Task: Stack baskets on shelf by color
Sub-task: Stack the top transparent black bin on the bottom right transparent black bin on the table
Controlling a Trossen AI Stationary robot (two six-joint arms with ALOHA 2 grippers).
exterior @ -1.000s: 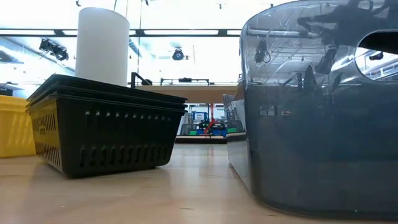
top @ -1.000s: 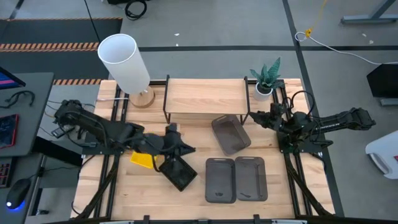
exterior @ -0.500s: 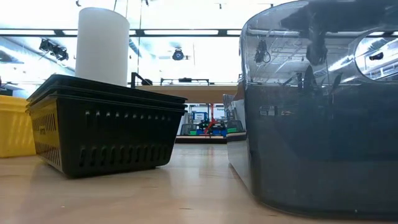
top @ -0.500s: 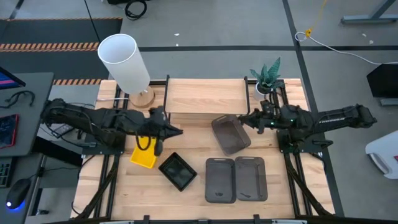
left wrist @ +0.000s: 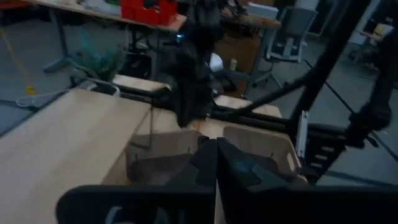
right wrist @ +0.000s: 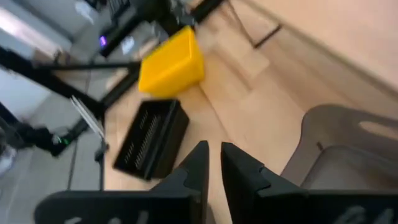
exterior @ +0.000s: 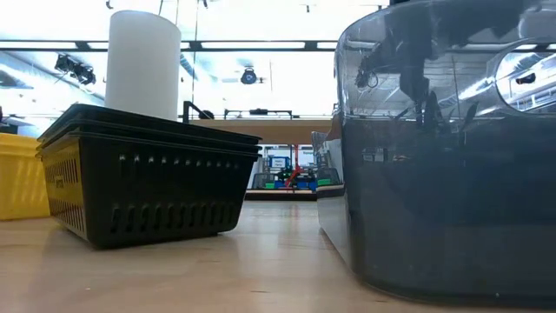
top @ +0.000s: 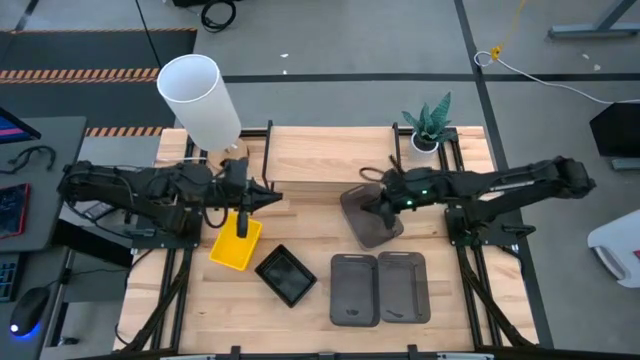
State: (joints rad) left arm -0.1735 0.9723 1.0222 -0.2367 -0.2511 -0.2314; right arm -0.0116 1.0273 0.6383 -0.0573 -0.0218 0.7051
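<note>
Mostly smooth plastic: yellow basket [top: 236, 243] and slotted black basket [top: 286, 275] sit left-centre on the wooden worktop [top: 320, 335], two rounded grey baskets [top: 380, 288] side by side near the front edge, a third grey basket [top: 371, 214] tilted below the plank shelf [top: 330, 158]. Left tool [top: 268, 196], fingers together, hovers above the yellow basket; arm held high. Right tool [top: 366, 197], fingers slightly apart, hangs over the tilted grey basket's rim.
</note>
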